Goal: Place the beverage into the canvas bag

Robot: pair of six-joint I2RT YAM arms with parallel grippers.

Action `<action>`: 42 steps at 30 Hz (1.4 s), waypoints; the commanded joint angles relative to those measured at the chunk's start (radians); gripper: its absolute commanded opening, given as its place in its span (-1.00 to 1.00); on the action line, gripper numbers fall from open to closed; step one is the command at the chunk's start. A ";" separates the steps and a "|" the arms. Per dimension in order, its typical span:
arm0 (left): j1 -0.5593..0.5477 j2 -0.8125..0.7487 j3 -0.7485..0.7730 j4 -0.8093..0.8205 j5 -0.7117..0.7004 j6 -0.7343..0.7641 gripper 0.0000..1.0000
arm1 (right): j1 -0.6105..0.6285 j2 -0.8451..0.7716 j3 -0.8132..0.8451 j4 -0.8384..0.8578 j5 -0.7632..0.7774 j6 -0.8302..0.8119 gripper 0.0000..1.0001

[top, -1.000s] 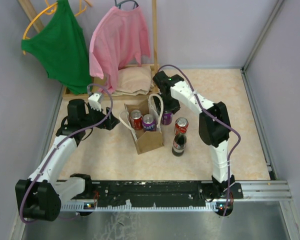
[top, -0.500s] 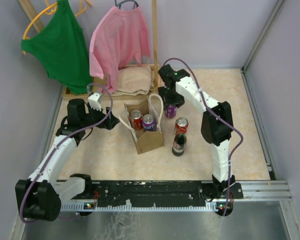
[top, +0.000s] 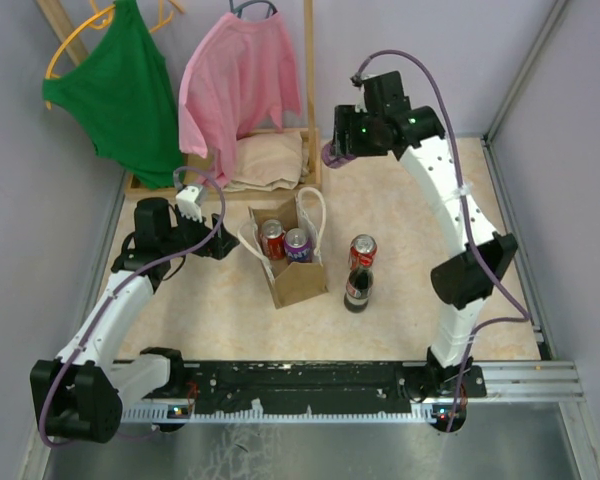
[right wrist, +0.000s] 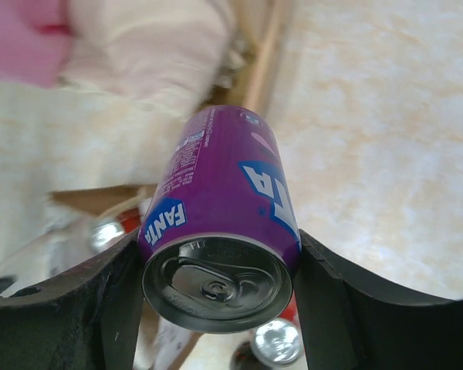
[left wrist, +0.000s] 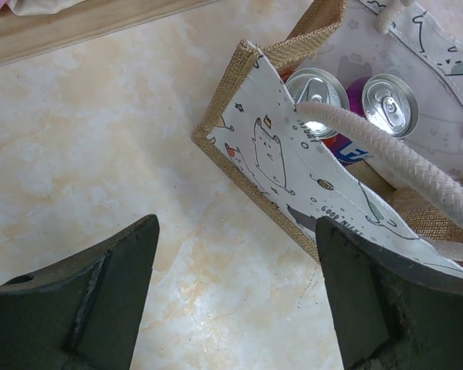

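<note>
The canvas bag (top: 298, 283) stands open near the middle of the tabletop (top: 460, 300). A red can (top: 271, 240) and a purple-blue can (top: 298, 245) stand upright inside it, and its white rope handles (top: 313, 208) loop over the mouth. Just right of the bag, another red can (top: 362, 250) and a cola bottle (top: 357, 288) stand close together. Behind the bag, a folded beige cloth (top: 270, 160) lies at the foot of a wooden rack (top: 308, 60) hung with a green top (top: 125, 90) and a pink shirt (top: 235, 90). Bare tabletop runs from the bottle to the right wall, and from the bag to the near rail (top: 310, 385). The right arm arches up and back. The right hand (top: 338, 148) is raised beyond the bag near the rack, clamped on the purple Fanta can (right wrist: 220, 200), whose pull-tab end faces the wrist camera. The left hand (left wrist: 231, 301) hovers low just left of the bag, fingers wide apart with only tabletop between them, facing the bag's near corner.
</note>
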 commanded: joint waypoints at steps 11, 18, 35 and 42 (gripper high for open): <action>0.008 -0.009 0.028 0.019 0.033 -0.012 0.76 | 0.211 -0.251 -0.183 0.236 -0.254 -0.010 -1.00; 0.007 -0.019 0.030 0.002 0.030 -0.005 0.76 | 0.354 -0.202 -0.199 0.112 -0.130 -0.069 -1.00; 0.010 -0.044 0.094 -0.054 -0.023 -0.009 0.79 | 0.470 -0.142 -0.331 0.106 -0.053 -0.085 -1.00; 0.010 -0.051 0.078 -0.051 -0.024 -0.010 0.79 | 0.480 -0.103 -0.334 0.121 -0.061 -0.086 -1.00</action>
